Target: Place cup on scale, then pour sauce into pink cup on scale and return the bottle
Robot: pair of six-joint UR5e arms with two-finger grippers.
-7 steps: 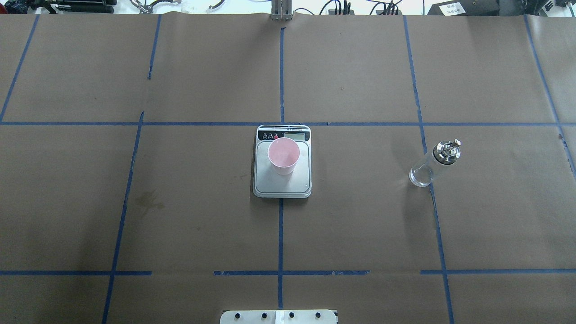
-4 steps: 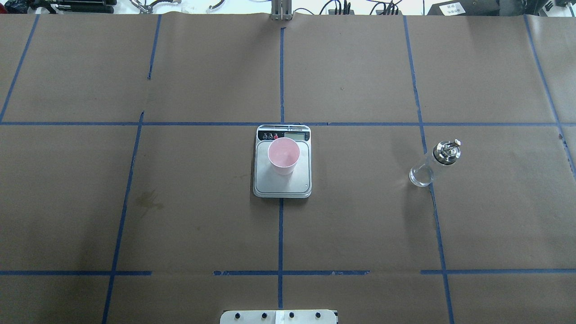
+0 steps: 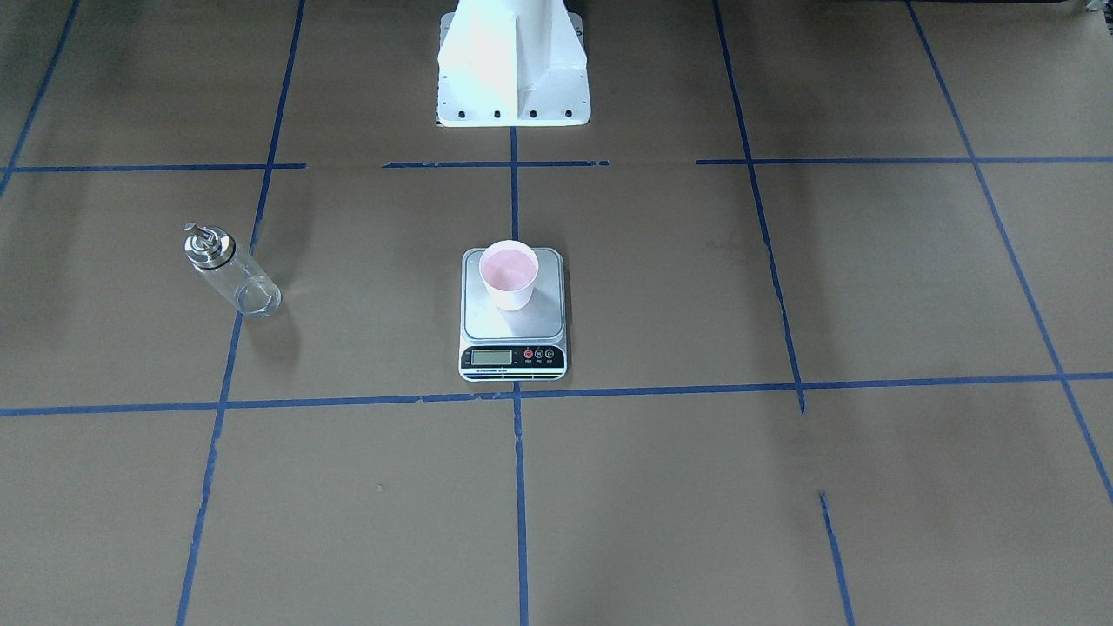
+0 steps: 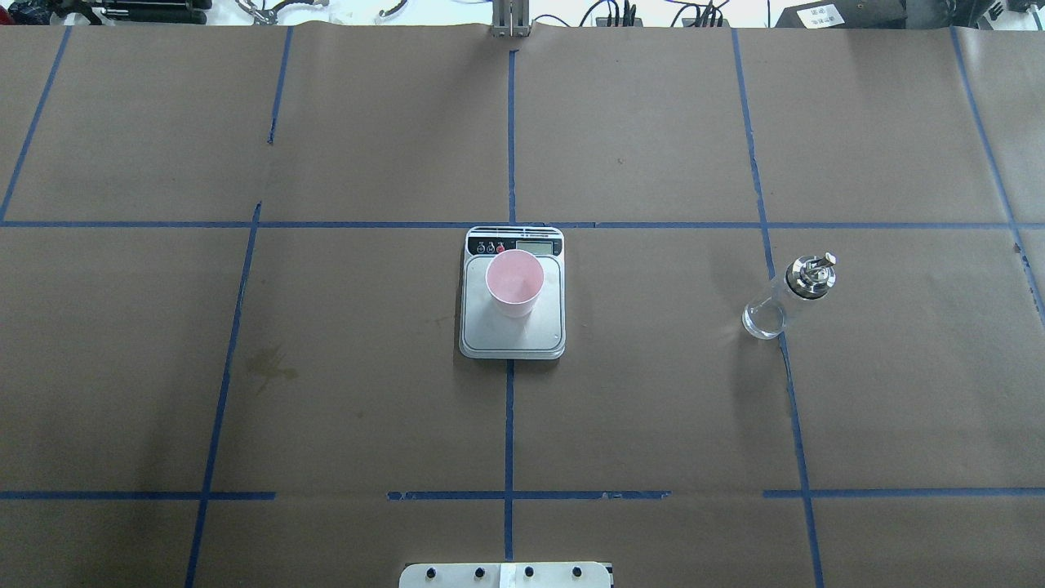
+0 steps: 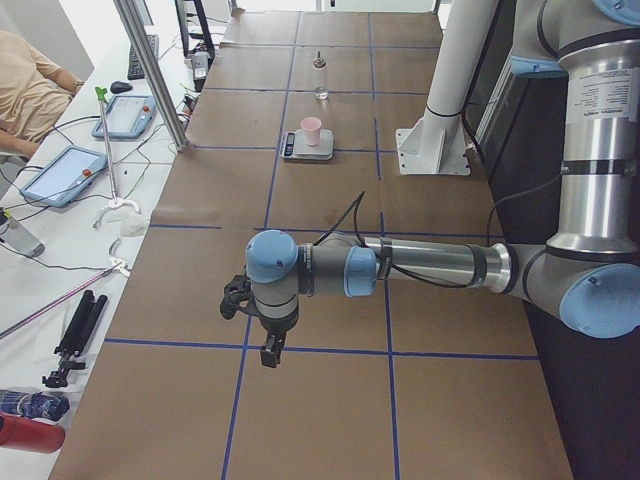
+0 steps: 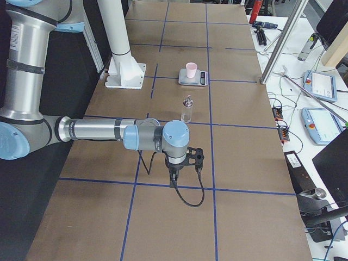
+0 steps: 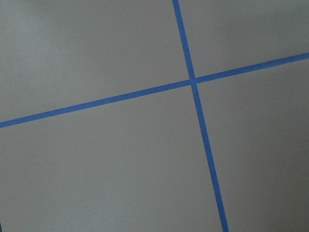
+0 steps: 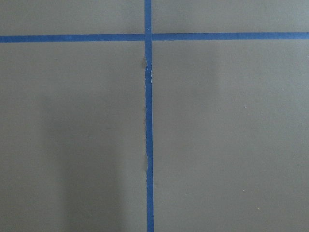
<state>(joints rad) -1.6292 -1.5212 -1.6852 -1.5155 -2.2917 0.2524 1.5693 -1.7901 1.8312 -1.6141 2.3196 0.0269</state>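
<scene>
The pale pink cup (image 4: 514,282) stands upright on the steel scale (image 4: 512,336) at the table's middle, near its display strip. The clear glass bottle (image 4: 782,300) with its silver pour cap stands upright alone on the robot's right side, also seen in the front view as the bottle (image 3: 233,276). I cannot make out the sauce through the glass. Both arms are pulled back to the table's ends. The left gripper (image 5: 268,348) and right gripper (image 6: 175,176) hang over bare paper, far from cup and bottle; I cannot tell whether they are open or shut. Both wrist views show only paper and tape.
Brown paper with blue tape lines covers the table. The white robot base (image 3: 513,69) stands at the robot's edge. Beyond the far edge lie cables, tablets (image 5: 62,173) and metal posts (image 5: 150,70); a person (image 5: 30,90) sits there.
</scene>
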